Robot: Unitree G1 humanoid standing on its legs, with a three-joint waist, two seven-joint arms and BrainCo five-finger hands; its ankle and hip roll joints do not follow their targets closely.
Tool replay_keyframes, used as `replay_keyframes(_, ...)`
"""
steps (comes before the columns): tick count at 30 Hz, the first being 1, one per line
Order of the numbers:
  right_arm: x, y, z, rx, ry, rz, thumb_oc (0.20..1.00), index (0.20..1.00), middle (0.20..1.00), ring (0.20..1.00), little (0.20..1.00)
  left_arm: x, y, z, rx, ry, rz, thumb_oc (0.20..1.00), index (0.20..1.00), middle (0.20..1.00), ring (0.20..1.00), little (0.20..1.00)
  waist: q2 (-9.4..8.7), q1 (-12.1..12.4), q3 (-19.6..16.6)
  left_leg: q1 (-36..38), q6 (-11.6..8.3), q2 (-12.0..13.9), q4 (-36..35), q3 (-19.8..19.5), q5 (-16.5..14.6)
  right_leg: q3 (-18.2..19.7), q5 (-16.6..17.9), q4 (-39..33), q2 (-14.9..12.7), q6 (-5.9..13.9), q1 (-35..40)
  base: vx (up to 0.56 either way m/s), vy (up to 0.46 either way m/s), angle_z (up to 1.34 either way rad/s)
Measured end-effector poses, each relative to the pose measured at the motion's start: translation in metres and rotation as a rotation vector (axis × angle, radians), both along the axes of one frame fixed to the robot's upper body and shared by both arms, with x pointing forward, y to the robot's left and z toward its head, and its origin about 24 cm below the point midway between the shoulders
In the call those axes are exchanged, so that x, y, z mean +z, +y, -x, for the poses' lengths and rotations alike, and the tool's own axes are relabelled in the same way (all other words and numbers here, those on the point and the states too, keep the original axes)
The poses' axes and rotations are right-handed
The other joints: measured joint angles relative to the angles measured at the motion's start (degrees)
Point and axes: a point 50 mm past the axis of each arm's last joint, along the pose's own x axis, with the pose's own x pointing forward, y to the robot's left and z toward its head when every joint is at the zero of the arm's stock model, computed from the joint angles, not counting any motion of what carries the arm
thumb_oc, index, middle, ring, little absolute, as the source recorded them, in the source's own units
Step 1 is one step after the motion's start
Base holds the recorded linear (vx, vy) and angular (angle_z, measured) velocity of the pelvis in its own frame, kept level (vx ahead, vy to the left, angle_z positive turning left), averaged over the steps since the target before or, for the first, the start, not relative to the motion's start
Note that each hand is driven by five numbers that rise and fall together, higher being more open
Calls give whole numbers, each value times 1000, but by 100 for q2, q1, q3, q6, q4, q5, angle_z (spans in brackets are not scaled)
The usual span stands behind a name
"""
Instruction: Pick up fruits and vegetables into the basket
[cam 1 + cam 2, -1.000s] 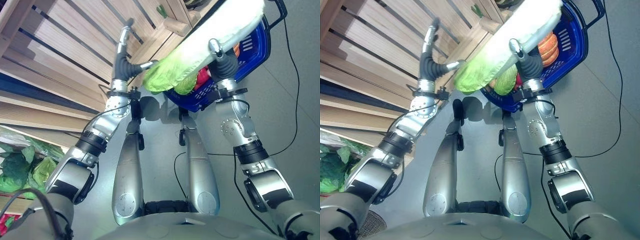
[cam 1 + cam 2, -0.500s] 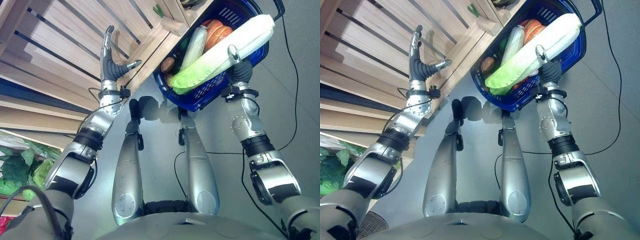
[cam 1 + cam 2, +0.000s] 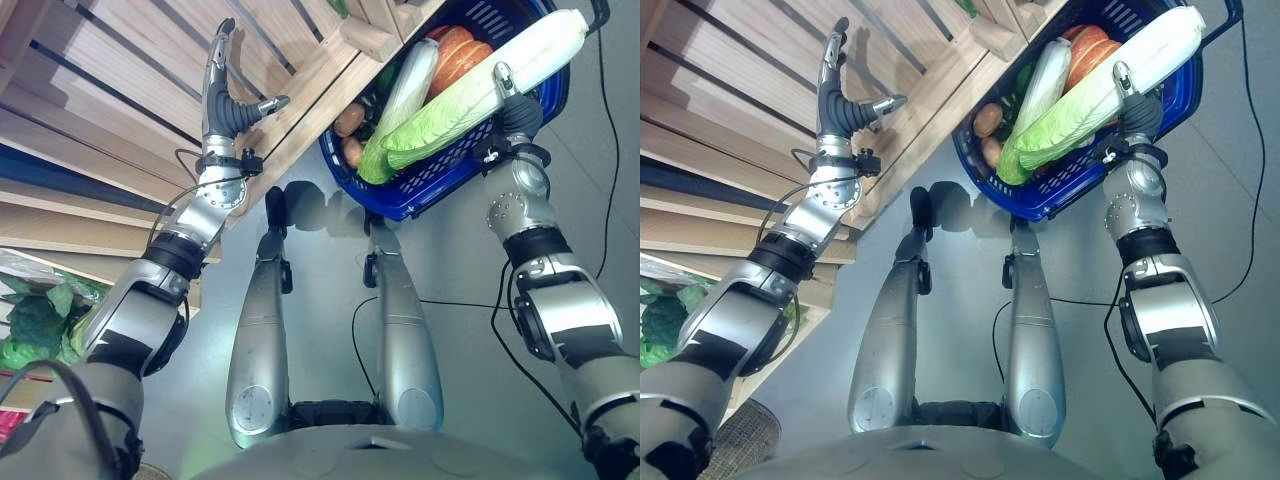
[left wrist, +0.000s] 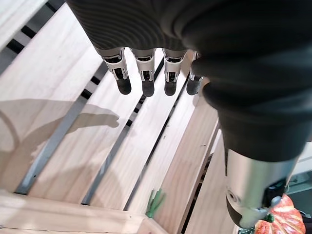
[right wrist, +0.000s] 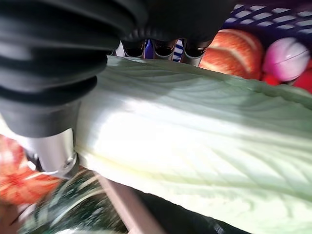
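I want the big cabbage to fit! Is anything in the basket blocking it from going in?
No. The cabbage in the right hand lies across the blue basket over a pale green vegetable and an orange pumpkin.

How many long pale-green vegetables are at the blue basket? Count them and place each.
2. One long leafy cabbage lies across the blue plastic basket, held by the right hand; a slimmer pale vegetable lies inside beside it. Others may be hidden.

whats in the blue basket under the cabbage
Under the napa cabbage, held by the right hand, the blue basket shows an orange pumpkin, a second napa cabbage and brown potatoes; anything deeper is covered.
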Motion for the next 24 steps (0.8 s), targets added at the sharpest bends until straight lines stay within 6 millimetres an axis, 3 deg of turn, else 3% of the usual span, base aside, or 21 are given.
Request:
replay_keyframes(19,-6,-12,-10,-93,275,70,216,216,216,216,216,1,-11,1,-49,-14,-24,1000,1000,1000,1000,1000,124,264,67,-566,14,-82,254,-52,4,10,-13,289,-72,-16,-588,7,-11,1)
replay_keyframes(20,-6,-12,-10,-96,281,70,740,740,740,740,740,1,-12,1,-50,-16,-24,1000,1000,1000,1000,1000,124,265,67,-578,17,-91,256,-46,6,17,-13,330,-81,-15,-622,0,0,0)
replay_keyframes(21,-6,-12,-10,-100,287,69,1000,1000,1000,1000,1000,1,-12,1,-51,-17,-24,1000,1000,1000,1000,1000,125,266,67,-595,17,-93,267,-45,6,14,-14,345,-86,-16,-641,0,0,0)
replay_keyframes(24,-6,-12,-11,-104,303,67,1000,1000,1000,1000,1000,2,-13,1,-53,-20,-23,1000,1000,1000,1000,1000,127,260,66,-671,16,-89,334,-60,0,2,-13,347,-82,-16,-676,0,0,0)
